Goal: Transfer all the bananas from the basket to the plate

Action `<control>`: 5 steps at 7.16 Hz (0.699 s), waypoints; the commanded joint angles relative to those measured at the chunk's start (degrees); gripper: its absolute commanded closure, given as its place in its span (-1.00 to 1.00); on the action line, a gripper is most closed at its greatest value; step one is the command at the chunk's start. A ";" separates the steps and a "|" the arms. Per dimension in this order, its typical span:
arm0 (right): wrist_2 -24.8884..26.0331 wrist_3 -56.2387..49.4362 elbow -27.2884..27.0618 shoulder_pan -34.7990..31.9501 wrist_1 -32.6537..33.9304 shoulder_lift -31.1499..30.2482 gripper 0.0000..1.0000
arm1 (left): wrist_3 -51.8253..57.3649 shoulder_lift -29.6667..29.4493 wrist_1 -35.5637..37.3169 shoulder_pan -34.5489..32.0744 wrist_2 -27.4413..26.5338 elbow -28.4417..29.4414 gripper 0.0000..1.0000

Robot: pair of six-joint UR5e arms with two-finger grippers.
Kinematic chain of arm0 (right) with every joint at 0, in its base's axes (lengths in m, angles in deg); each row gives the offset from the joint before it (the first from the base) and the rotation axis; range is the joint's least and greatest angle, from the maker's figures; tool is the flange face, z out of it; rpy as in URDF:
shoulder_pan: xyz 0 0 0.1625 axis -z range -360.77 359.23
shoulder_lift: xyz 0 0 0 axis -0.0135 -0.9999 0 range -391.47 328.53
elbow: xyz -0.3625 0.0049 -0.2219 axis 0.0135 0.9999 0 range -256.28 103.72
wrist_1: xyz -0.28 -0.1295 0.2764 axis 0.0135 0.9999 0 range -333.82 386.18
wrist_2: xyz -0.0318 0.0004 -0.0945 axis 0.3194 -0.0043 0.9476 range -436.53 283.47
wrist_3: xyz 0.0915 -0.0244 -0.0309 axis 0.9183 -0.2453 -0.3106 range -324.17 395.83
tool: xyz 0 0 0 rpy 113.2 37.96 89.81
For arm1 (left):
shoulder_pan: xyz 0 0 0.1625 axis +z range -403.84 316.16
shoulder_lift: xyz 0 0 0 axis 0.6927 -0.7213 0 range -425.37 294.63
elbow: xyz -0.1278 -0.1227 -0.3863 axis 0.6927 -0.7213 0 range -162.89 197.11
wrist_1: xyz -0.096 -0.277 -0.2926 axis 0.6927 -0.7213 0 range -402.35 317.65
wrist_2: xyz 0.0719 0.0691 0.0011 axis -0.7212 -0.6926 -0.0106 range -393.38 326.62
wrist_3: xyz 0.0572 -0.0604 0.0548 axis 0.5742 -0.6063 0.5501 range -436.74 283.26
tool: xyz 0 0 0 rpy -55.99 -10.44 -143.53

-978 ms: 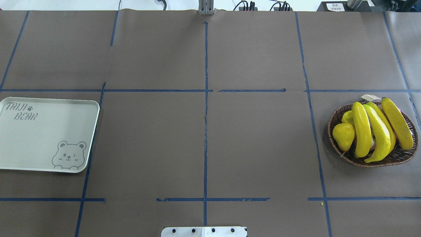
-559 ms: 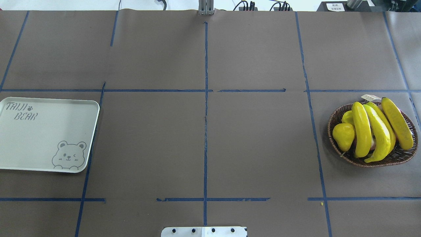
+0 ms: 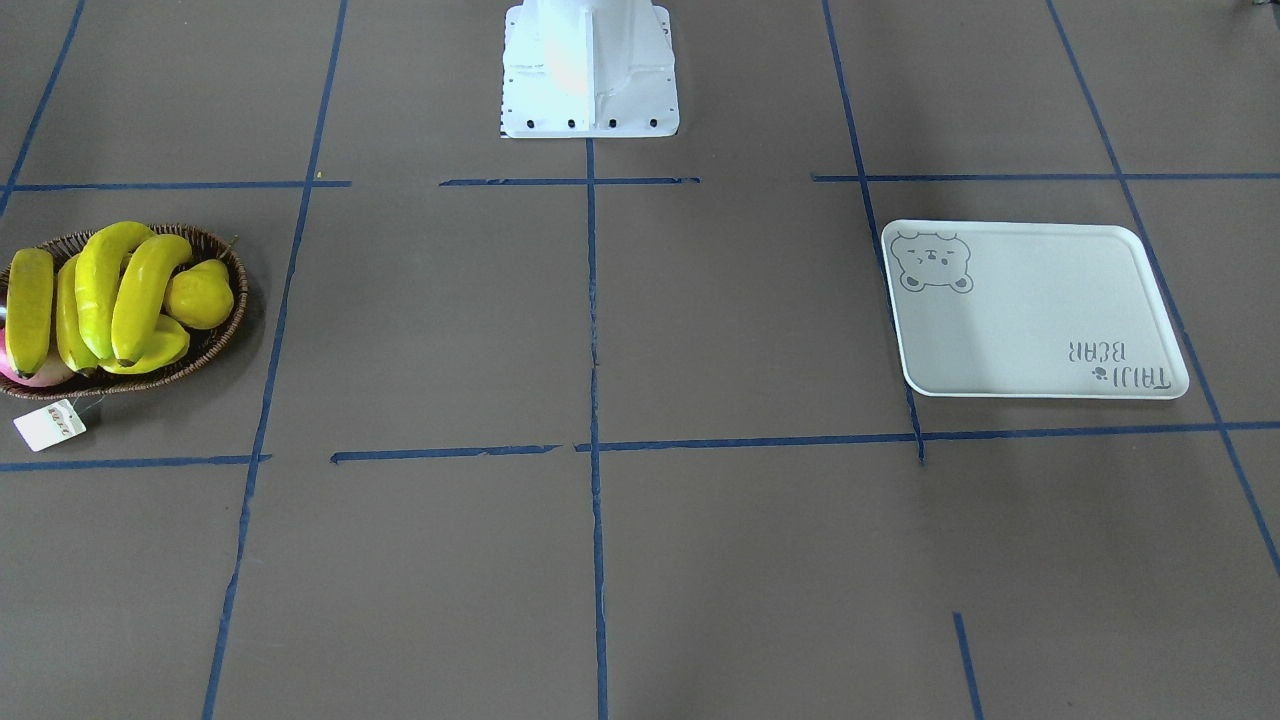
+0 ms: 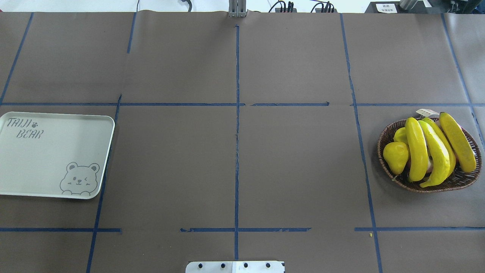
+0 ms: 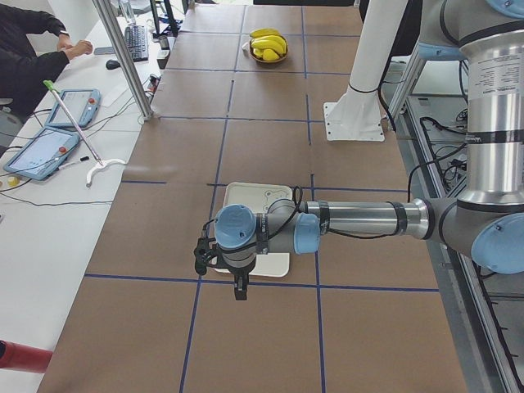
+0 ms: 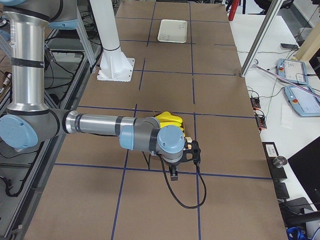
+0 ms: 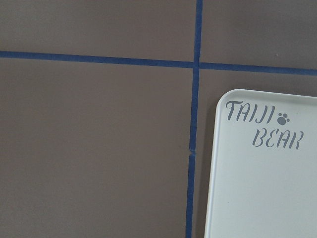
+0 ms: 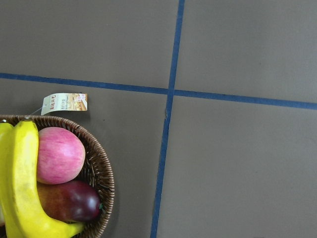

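Note:
Several yellow bananas [image 4: 416, 149] lie side by side in the dark wicker basket [image 4: 386, 174] at the table's right; they also show in the front view [image 3: 130, 290]. The pale plate [image 4: 49, 159] with the bear print lies flat and bare at the left. My left gripper [image 5: 240, 291] hangs over the plate's [image 5: 258, 196] near edge in the exterior left view only; I cannot tell if it is open. My right gripper [image 6: 173, 175] hangs beside the bananas [image 6: 167, 119] in the exterior right view only; I cannot tell if it is open. The right wrist view shows two bananas [image 8: 22, 183] and the basket rim [image 8: 101, 183].
A yellow pear-like fruit [image 4: 395, 155], a pink apple [image 8: 58, 154] and a dark red fruit [image 8: 74, 206] share the basket. Its paper tag [image 3: 50, 425] lies on the table. The white robot base [image 3: 590, 65] stands at mid-table edge. Blue tape lines cross the brown cover.

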 commanded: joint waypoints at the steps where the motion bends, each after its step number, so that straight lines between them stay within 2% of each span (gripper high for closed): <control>1: 0.58 -0.37 -3.07 0.71 0.22 0.80 -1.00 | 0.03 0.09 -0.12 -0.04 0.00 -0.26 -1.00; 3: -3.00 1.03 -6.31 4.56 -0.13 0.29 -1.00 | 0.12 0.09 -0.21 -0.04 0.00 -0.26 -1.00; 4: -1.98 5.65 -10.24 7.98 -0.48 -2.77 -0.99 | 0.03 0.09 -0.21 -0.04 0.00 -0.26 -1.00; 5: 0.30 13.00 -13.76 10.45 -4.75 -4.63 -0.99 | 0.03 0.09 -0.21 -0.04 0.00 -0.17 -1.00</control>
